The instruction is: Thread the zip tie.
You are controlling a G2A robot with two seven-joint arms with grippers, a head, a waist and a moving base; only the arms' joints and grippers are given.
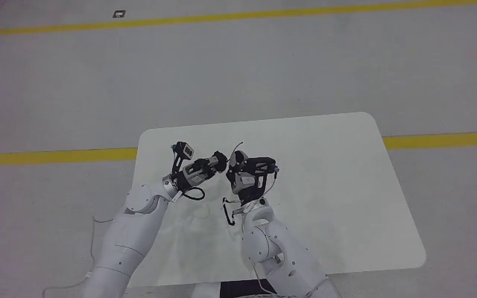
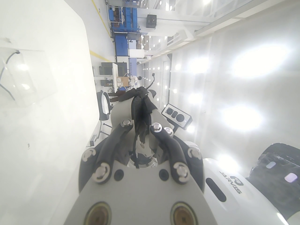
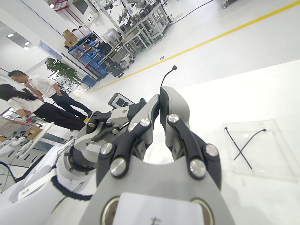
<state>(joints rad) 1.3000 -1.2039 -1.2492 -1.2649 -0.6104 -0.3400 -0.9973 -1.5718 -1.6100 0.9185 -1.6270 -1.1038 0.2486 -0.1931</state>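
Observation:
A thin black zip tie point(image 3: 166, 77) sticks out past the fingertips of my right gripper point(image 3: 160, 93), which is shut on its strap; the square head point(image 3: 174, 67) is at the free end. My left gripper point(image 2: 141, 93) is shut too, with a thin black strand running between its fingers point(image 2: 121, 115), and the zip tie's head end point(image 2: 153, 77) curves up just beyond its tips. In the top view the left gripper point(image 1: 220, 159) and right gripper point(image 1: 235, 159) meet tip to tip above the left-middle of the white table point(image 1: 335, 171), the zip tie point(image 1: 238, 147) rising between them.
A clear flat tray point(image 3: 269, 127) lies on the table beside the grippers with two more black zip ties point(image 3: 243, 146) crossed in it; this tray point(image 2: 25, 87) also shows in the left wrist view. The right half of the table is bare white surface.

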